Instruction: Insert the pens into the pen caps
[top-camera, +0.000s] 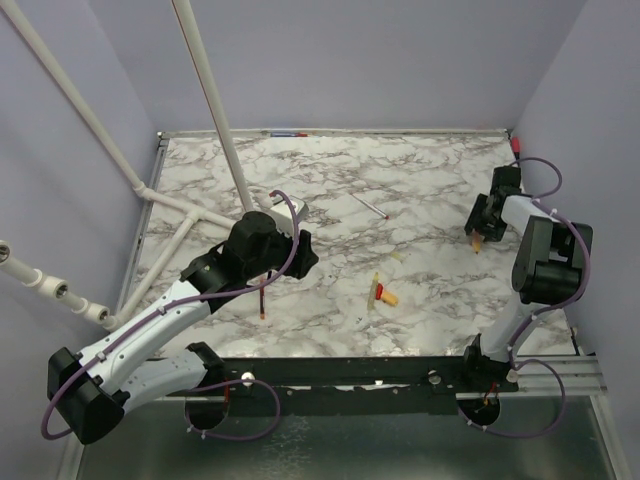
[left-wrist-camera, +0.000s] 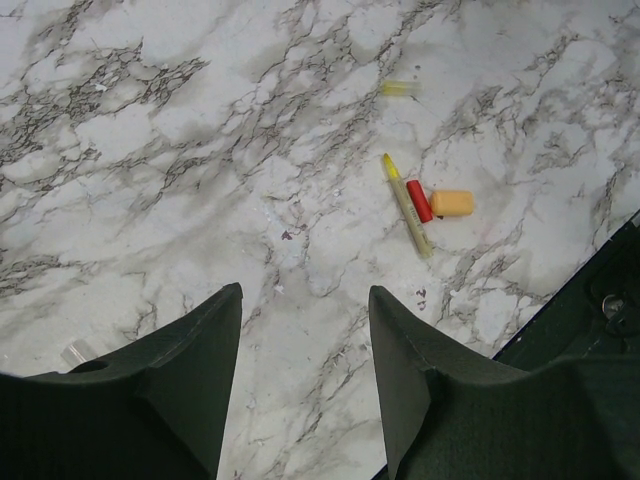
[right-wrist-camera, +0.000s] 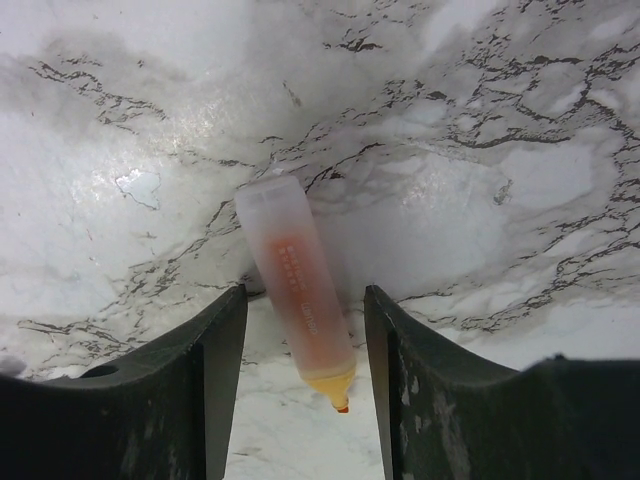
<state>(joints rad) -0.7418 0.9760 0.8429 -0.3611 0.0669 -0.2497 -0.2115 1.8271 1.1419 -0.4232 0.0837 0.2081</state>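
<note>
Over the marble tabletop (top-camera: 430, 180), the left arm (top-camera: 150, 330) reaches in well left of the yellow pen (left-wrist-camera: 407, 205), and the left hand (left-wrist-camera: 303, 300) hangs released, fingers spread with nothing between them. The right arm (top-camera: 540, 260) is folded far right of that pen, the right hand (right-wrist-camera: 305, 300) likewise spread, straddling an uncapped orange pen (right-wrist-camera: 295, 280) without visibly clamping it, though whether this pen rests on the marble is hard to tell. Against the yellow pen's right side lies a red cap (left-wrist-camera: 419, 201), an orange cap (left-wrist-camera: 452, 203) just beside it, and a blurred yellowish cap (left-wrist-camera: 399, 88) lies just beyond the yellow pen.
</note>
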